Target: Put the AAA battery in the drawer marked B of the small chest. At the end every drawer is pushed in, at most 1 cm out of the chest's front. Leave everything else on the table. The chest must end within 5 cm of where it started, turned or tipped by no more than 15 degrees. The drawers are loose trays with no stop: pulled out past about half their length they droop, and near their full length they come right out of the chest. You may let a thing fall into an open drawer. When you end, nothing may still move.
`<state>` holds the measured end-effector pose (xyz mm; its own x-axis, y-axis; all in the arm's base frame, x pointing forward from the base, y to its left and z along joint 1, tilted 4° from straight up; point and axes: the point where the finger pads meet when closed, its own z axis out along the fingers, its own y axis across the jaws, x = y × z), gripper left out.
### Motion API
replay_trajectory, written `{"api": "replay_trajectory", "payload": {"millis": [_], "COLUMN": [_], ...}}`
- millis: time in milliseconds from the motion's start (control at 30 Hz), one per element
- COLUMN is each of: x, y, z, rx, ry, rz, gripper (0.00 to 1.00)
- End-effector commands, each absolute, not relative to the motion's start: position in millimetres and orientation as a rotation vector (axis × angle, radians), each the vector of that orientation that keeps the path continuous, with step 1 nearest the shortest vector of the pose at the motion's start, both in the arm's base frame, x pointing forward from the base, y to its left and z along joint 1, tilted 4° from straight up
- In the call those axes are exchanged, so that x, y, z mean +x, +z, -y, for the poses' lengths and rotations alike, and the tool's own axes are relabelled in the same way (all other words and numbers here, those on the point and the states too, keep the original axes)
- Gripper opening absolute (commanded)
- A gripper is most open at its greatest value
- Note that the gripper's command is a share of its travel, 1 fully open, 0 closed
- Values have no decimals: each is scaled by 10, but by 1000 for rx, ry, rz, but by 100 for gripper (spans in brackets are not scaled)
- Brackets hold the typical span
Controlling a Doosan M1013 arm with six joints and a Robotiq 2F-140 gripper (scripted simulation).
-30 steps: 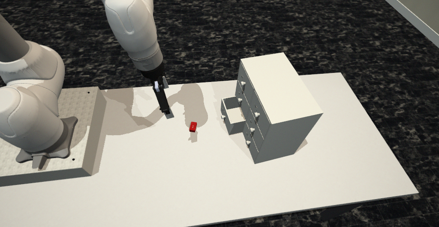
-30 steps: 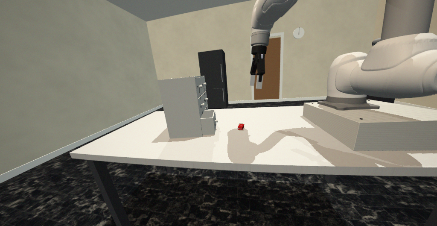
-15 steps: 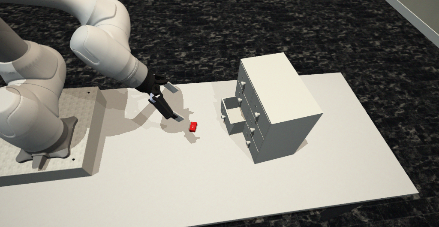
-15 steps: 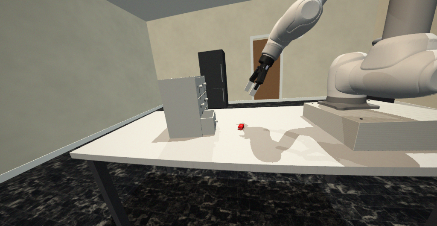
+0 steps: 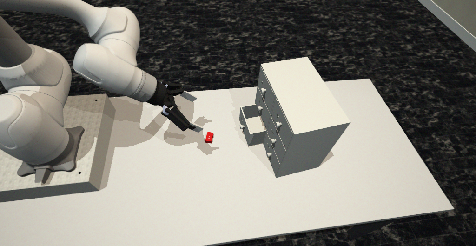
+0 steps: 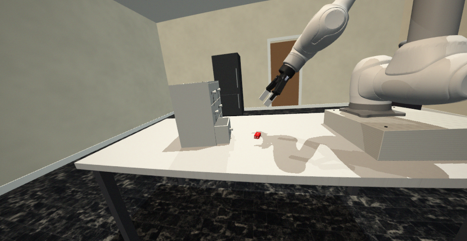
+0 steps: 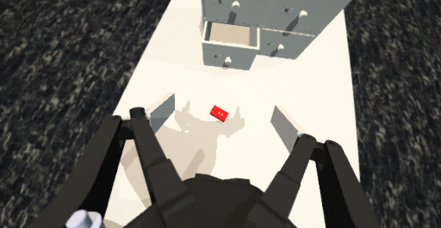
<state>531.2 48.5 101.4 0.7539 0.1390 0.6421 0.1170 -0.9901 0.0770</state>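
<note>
The small grey chest (image 5: 296, 111) stands on the white table, and it also shows in the exterior view (image 6: 195, 114) and the wrist view (image 7: 276, 6). One low drawer (image 5: 253, 123) (image 6: 223, 130) is pulled out part way. In the wrist view (image 7: 230, 42) the part of its floor that shows is bare, and its front wall hides the near part. I cannot read the drawer marks. I see no AAA battery in any view. My gripper (image 5: 191, 111) (image 6: 266, 98) (image 7: 223, 107) is open and empty. It hangs well above the table, tilted toward the chest.
A small red block (image 5: 209, 136) lies on the table between my gripper and the open drawer. The arm's raised base plate (image 5: 49, 144) fills the table's left end. The other drawers sit flush in the chest.
</note>
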Motion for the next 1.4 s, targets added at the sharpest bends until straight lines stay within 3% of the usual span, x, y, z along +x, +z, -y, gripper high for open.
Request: {"api": "replay_trajectory", "payload": {"millis": [0,333,567,900,1367], "x": [5329,5377,5571,5703,5751], "y": [1010,964,778,650,602], "z": [-471,-436,-438,-446,-449], "rx": [2930,2892,2749,2630,2581], "ry": [1107,1185,1514,1732,1812], "rz": [-232,-226,-226,-225,-224], "gripper": [100,100,100,100,100]}}
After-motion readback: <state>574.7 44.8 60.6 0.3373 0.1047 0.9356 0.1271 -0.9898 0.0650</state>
